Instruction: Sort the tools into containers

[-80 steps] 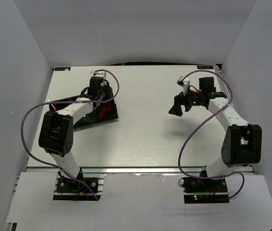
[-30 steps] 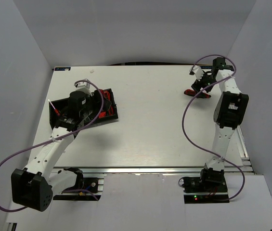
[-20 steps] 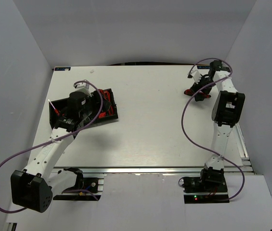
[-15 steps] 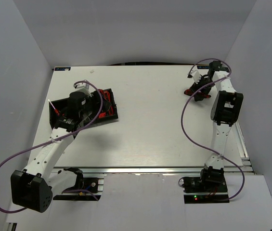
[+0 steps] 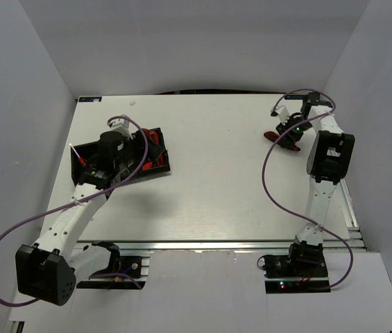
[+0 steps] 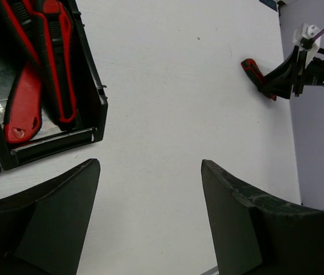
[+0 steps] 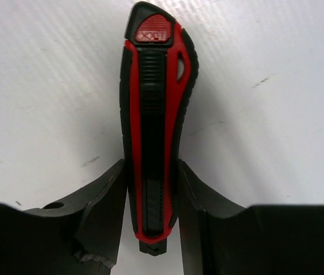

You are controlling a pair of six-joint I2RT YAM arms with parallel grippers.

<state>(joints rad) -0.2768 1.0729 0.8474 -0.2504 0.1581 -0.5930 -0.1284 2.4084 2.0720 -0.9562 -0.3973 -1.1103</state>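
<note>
Fingers point(image 7: 103, 209) of the right gripper point(image 7: 150, 169) are pinched on a red-and-black cutter point(image 7: 153, 103), one on each flank. Its lock end points away past the tips, and it looks flat on the table point(image 7: 276, 86), not lifted.

Left wrist cam: the left gripper point(image 6: 150, 163) is spread wide with nothing between the fingers. The tray point(image 6: 90, 109) sits just past one fingertip, with three cutters point(image 6: 53, 63) already in its end compartment.

Top cam: the pinched cutter is well apart from the tray, and I spot no other loose tool. So mostly done, I reckon — carry and drop left.
</note>
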